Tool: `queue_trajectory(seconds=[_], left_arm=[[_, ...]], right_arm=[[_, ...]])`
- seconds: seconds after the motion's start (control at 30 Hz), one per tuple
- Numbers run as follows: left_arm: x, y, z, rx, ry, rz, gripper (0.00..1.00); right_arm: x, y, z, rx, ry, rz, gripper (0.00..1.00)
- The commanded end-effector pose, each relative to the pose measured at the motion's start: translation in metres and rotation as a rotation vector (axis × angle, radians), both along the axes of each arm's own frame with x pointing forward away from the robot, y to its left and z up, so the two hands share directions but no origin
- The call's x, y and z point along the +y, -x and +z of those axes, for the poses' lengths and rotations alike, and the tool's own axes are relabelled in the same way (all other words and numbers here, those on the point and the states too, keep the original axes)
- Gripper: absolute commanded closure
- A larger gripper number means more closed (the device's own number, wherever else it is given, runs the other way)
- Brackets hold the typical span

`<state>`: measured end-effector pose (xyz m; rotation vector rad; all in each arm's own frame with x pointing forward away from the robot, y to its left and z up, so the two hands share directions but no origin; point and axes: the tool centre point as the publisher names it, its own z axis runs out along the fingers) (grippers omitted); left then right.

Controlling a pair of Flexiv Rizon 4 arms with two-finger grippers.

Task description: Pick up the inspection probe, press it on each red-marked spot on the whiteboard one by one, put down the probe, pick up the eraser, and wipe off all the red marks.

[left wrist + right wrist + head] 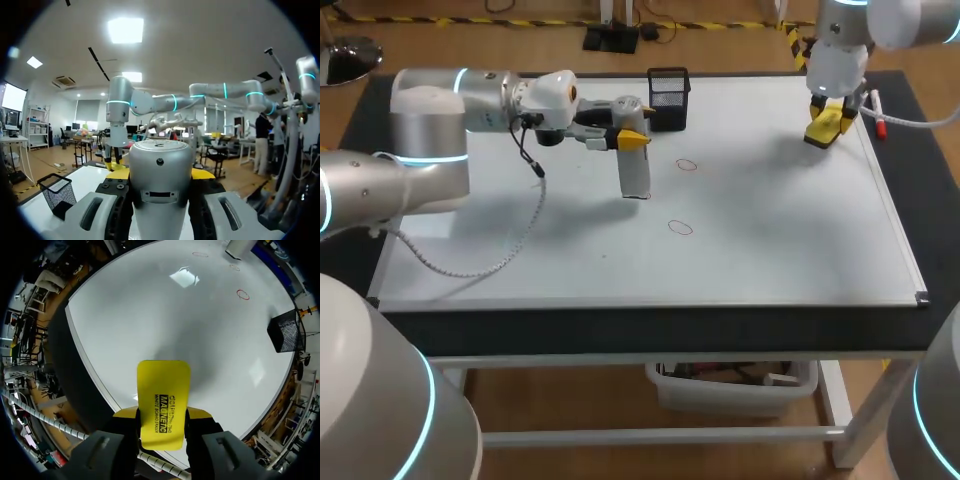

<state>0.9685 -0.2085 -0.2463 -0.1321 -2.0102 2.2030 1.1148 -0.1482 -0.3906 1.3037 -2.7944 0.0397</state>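
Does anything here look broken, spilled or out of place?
Nothing stands out. The probe stands upright in the left gripper, the eraser sits straight in the right gripper, and the whiteboard bears its red marks, no spill or damage.

This was a robotics lab. A grey left arm (pixel 430 130) and a matching right arm (pixel 840 50), both with glowing blue rings at their joints, reached over a dark-topped table (pixel 650 330). A whiteboard (pixel 770 240) lay flat on it, bearing small red marks (pixel 680 227). A black mesh basket (pixel 668 95) stood at its far edge, and a loose cable (pixel 510 250) trailed from the left arm.
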Motion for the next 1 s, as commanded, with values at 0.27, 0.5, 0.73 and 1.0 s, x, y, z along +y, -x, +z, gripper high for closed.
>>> queue_trajectory(seconds=[0.27, 0.5, 0.73, 1.0], left_arm=[[-0.009, -0.016, -0.014, -0.001, 0.010, -0.032, 1.00], [-0.010, -0.023, -0.018, -0.005, 0.004, -0.034, 1.00], [-0.008, -0.026, -0.021, -0.003, -0.003, -0.032, 1.00], [-0.006, -0.026, -0.028, 0.008, -0.011, -0.030, 1.00]], right_arm=[[0.000, -0.001, 0.001, 0.002, 0.003, 0.002, 1.00], [0.000, -0.001, 0.001, 0.002, 0.003, 0.002, 1.00], [0.000, -0.001, 0.001, 0.002, 0.003, 0.002, 1.00], [0.000, -0.001, 0.001, 0.002, 0.003, 0.002, 1.00]])
